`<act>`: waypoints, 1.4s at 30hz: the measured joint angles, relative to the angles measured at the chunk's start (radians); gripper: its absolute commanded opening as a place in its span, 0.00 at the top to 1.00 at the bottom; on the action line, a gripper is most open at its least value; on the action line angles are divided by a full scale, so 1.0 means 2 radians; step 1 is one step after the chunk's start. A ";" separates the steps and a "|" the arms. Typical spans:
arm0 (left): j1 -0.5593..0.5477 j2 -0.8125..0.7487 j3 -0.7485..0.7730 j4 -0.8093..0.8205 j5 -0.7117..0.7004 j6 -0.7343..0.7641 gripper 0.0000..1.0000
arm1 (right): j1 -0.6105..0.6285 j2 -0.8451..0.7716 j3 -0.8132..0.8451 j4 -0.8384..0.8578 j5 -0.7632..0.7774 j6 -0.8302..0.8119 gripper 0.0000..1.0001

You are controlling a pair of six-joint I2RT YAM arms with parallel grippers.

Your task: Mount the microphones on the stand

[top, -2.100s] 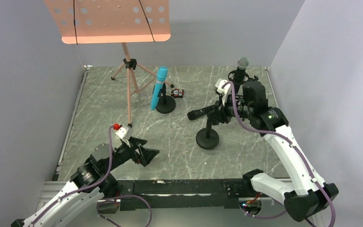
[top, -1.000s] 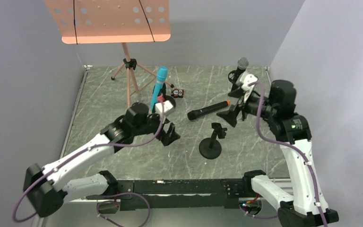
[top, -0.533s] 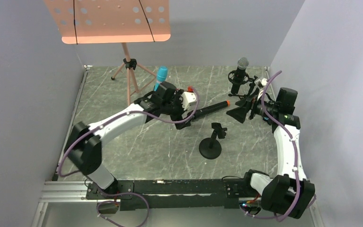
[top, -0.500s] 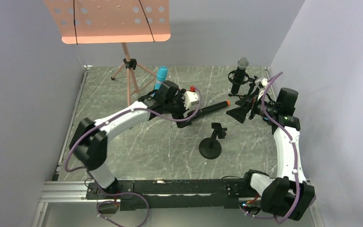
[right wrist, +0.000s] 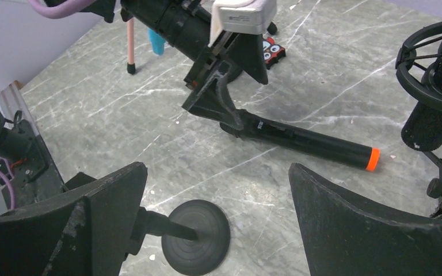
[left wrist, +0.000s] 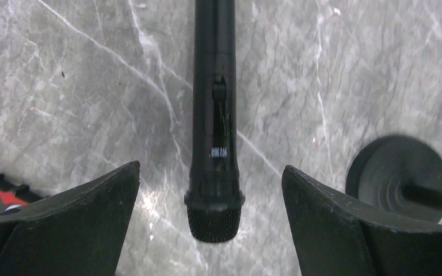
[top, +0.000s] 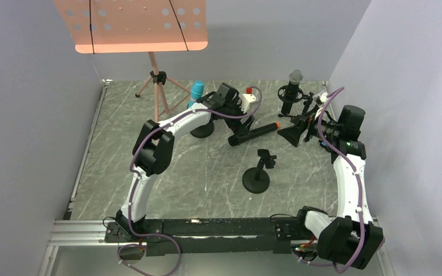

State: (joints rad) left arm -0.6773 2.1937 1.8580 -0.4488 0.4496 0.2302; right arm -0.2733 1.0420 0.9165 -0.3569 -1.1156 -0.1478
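The black microphone with the orange end [top: 256, 134] lies flat on the marble table [top: 149, 172]. My left gripper [top: 243, 130] hangs open over its head end. In the left wrist view the mic [left wrist: 214, 115] runs up the middle between the spread fingers of the left gripper [left wrist: 211, 167], untouched. My right gripper [top: 292, 133] stands open just right of the orange tip, holding nothing. The empty stand [top: 257, 172] is in front, with its base [right wrist: 198, 229] to the left of the right gripper [right wrist: 217, 167]. The blue microphone [top: 195, 92] and the silver-headed microphone [top: 293, 86] sit upright in their stands.
An orange music stand [top: 132, 26] on a tripod [top: 158, 103] is at the back left. A small red and black toy [top: 216, 113] lies behind the left gripper. Grey walls close the table at the back and right.
The right gripper let go of the empty stand, left it on the table and drew back to the right. The left arm swung from the near left out over the mic's head.
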 measured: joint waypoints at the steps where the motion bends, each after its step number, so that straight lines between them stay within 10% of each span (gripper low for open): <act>1: 0.000 0.009 0.011 -0.002 0.000 -0.008 0.06 | 0.000 0.000 0.000 0.000 0.002 0.000 0.00; 16: -0.026 0.133 0.146 -0.059 -0.047 -0.084 0.28 | 0.000 0.000 0.000 0.000 0.006 0.001 0.00; 26: -0.039 0.138 0.145 -0.078 -0.083 -0.082 0.73 | 0.000 0.005 0.001 0.000 0.006 0.001 0.00; 32: -0.045 0.099 0.082 -0.060 -0.106 -0.071 1.00 | 0.000 0.010 0.001 0.000 0.006 -0.001 0.00; 42: -0.046 -0.092 -0.121 -0.062 -0.113 -0.073 1.00 | -0.002 0.010 0.001 -0.001 0.002 -0.008 0.00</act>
State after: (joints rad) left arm -0.7696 2.0094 1.6165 -0.5735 0.2237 0.0834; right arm -0.2764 1.0615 0.9192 -0.3584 -1.1118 -0.1638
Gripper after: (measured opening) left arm 0.452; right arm 0.994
